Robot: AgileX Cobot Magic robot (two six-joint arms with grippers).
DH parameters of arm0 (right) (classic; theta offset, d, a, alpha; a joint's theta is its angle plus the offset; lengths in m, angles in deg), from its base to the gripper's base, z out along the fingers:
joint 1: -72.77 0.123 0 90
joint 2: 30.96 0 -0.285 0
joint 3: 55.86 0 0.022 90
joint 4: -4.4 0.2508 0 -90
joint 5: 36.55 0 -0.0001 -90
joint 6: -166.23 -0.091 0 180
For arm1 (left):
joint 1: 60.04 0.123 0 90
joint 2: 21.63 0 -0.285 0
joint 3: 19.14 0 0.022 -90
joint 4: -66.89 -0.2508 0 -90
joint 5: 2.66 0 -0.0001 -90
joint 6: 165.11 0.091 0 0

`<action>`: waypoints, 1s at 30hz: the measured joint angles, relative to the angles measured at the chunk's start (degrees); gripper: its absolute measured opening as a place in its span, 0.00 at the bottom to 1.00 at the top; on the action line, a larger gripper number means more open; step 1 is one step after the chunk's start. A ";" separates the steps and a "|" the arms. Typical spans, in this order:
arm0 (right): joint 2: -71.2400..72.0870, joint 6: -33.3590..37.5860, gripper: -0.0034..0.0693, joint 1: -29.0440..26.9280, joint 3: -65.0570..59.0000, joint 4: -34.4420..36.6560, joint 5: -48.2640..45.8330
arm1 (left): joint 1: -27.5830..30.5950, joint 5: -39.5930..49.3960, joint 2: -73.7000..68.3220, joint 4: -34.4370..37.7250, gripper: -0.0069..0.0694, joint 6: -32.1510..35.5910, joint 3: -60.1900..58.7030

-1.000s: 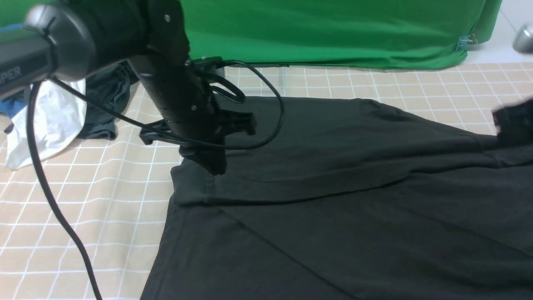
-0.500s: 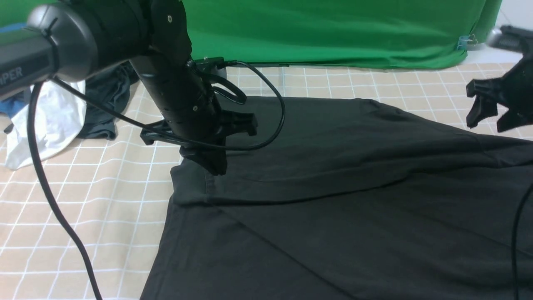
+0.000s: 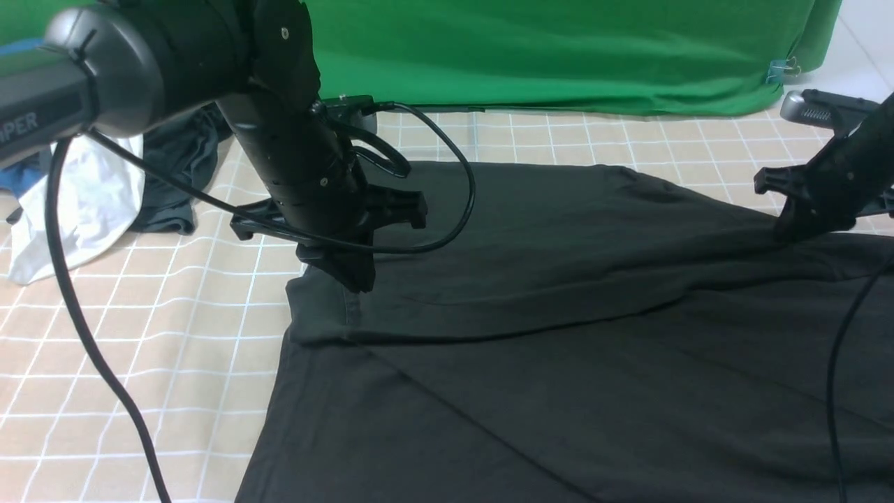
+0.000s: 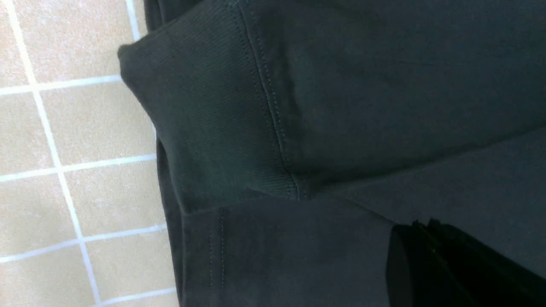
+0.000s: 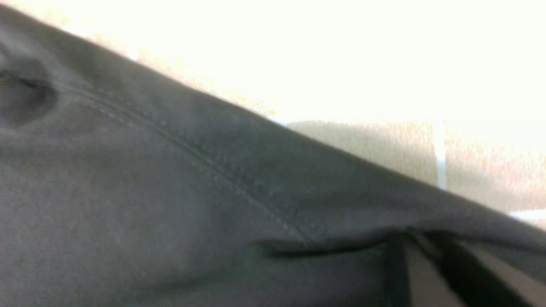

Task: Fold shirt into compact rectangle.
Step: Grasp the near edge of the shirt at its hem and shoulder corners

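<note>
The black shirt [image 3: 559, 314] lies spread over the checked tablecloth, with one sleeve folded across its body and the ribbed cuff [image 4: 204, 128] at the left. My left gripper [image 3: 357, 279] is shut, its tips [image 4: 420, 226] held well above the sleeve near the cuff seam, with nothing pinched. At the far right my right gripper [image 3: 793, 230] is down on the shirt's back edge. Its fingers [image 5: 409, 234] are closing on a raised ridge of the fabric [image 5: 170, 192] beside a stitched seam.
A white garment [image 3: 84, 202], a dark grey garment [image 3: 174, 175] and some blue cloth [image 3: 14, 178] are heaped at the back left. A green backdrop [image 3: 559, 56] hangs along the far edge. The left arm's cable [image 3: 91, 335] loops over the tablecloth [image 3: 140, 349].
The right gripper, which was open in the air half a second ago, has dropped onto the shirt's right edge and is closing on the fabric. The left arm has hardly moved.
</note>
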 joint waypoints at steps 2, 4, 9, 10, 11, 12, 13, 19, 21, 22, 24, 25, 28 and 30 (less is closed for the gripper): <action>0.00 0.69 0.12 0.00 1.44 -0.58 -0.69 | 0.00 -0.07 0.00 0.00 0.11 0.00 0.00; 0.00 0.90 0.11 0.00 3.39 -1.10 -1.38 | 0.00 -0.13 0.01 0.00 0.11 0.00 0.00; 0.00 0.90 0.11 -0.35 7.63 -2.00 -2.36 | 0.00 -0.17 0.06 0.00 0.11 0.00 0.00; 0.00 0.96 0.11 -0.56 7.87 -2.14 -2.31 | 0.00 -0.17 0.06 0.00 0.11 0.00 0.00; 0.00 1.05 0.11 -0.57 7.97 -2.17 -2.31 | 0.00 -0.17 0.06 0.00 0.11 0.00 0.00; -0.05 1.27 0.12 -0.62 8.09 -2.42 -2.26 | 0.00 -0.17 0.06 0.00 0.11 0.00 0.00; -0.11 1.27 0.14 -0.67 8.14 -2.54 -2.26 | 0.00 -0.17 0.13 0.00 0.11 0.00 0.00; -0.37 1.50 0.53 -0.67 8.39 -3.18 -2.52 | 0.00 -0.06 0.19 -0.04 0.11 0.00 0.00; -0.10 1.50 0.74 -0.67 9.38 -3.52 -6.16 | 0.00 0.93 0.39 -0.62 0.11 0.00 0.00; -0.05 1.50 0.76 -0.67 9.49 -3.52 -6.15 | 0.00 1.06 0.39 -0.67 0.11 0.00 0.00; 1.35 1.50 0.83 -0.67 11.31 -3.50 -15.24 | 0.00 2.51 0.87 -1.26 0.11 0.00 -0.27; 1.91 1.50 0.82 -0.67 11.67 -3.45 -17.14 | 0.00 2.56 1.16 -1.40 0.11 0.00 -0.71; 4.61 1.81 0.72 -0.67 11.20 -3.08 -22.04 | 0.00 2.87 2.37 -1.45 0.11 -1.24 -3.56; 6.78 2.46 0.62 -0.61 9.52 -3.03 -23.02 | -0.05 2.59 2.63 -2.43 0.11 -2.63 -5.99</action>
